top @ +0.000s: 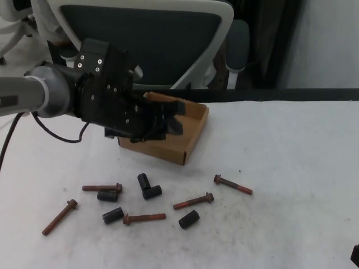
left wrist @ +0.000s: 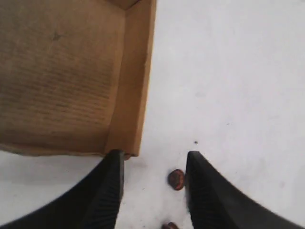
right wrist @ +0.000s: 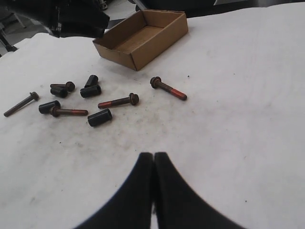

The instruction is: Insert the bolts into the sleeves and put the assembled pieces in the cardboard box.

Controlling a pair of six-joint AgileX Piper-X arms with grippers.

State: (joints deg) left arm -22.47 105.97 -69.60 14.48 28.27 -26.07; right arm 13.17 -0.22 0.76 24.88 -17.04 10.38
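The cardboard box [right wrist: 143, 40] is a shallow, open rectangular tray of plain brown board at the back of the bench. Nearer lie 5 rusty flanged bolts [top: 193, 200] and 5 short black cylindrical sleeves [top: 189, 219], all loose. The left gripper [left wrist: 153, 191] hovers over the box's edge, its ribbed fingers [left wrist: 107, 191] moderately apart and empty. The right gripper [right wrist: 153, 181] is pressed closed on nothing, at the near right. The white bench [top: 291, 168] is smudged, and an office chair [top: 146, 39] stands behind it.
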